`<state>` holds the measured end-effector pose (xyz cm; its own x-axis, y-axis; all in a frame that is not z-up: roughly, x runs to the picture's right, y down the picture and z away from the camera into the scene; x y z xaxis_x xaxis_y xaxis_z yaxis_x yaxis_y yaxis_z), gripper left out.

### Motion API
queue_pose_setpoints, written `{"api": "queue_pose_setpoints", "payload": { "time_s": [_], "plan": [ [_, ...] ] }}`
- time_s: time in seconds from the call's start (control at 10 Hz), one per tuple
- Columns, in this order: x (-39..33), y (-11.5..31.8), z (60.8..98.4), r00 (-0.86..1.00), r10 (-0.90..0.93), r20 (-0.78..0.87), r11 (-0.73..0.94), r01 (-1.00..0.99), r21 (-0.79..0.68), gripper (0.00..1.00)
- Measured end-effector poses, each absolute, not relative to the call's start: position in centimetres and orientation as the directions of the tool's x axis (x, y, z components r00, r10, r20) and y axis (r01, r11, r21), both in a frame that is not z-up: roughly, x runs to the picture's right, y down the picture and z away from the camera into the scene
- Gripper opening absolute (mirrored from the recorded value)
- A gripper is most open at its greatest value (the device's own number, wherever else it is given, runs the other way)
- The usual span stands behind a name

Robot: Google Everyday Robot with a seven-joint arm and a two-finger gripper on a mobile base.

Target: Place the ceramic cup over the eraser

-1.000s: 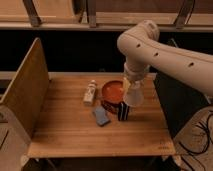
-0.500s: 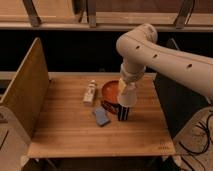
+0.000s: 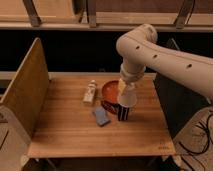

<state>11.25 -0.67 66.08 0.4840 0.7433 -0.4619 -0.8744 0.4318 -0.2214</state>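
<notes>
The gripper [image 3: 126,88] hangs just right of the frame's centre, at the end of the pale arm that reaches in from the right. The ceramic cup [image 3: 127,99] sits directly under it, touching it at the top. The jaws are clamped on the cup's rim.

The eraser [image 3: 123,113] stands right below the cup, on the tabletop [image 3: 65,130]. I cannot tell whether cup and eraser meet or are slightly apart.

The step in hand looks like the final lowering. To do it well, centre the cup squarely above the eraser and bring it straight down, keeping it upright. The red bowl [image 3: 109,93] sits just beside it on the left, so sideways drift risks knocking its rim. Release only once the cup rests steady.
</notes>
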Motion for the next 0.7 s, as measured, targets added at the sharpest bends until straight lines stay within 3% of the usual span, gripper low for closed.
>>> {"api": "queue_pose_setpoints", "payload": {
  "time_s": [0.7],
  "plan": [
    [14.0, 2.2, 70.7, 0.406, 0.737, -0.54, 0.323, -0.914, -0.245, 0.0]
  ]
}}
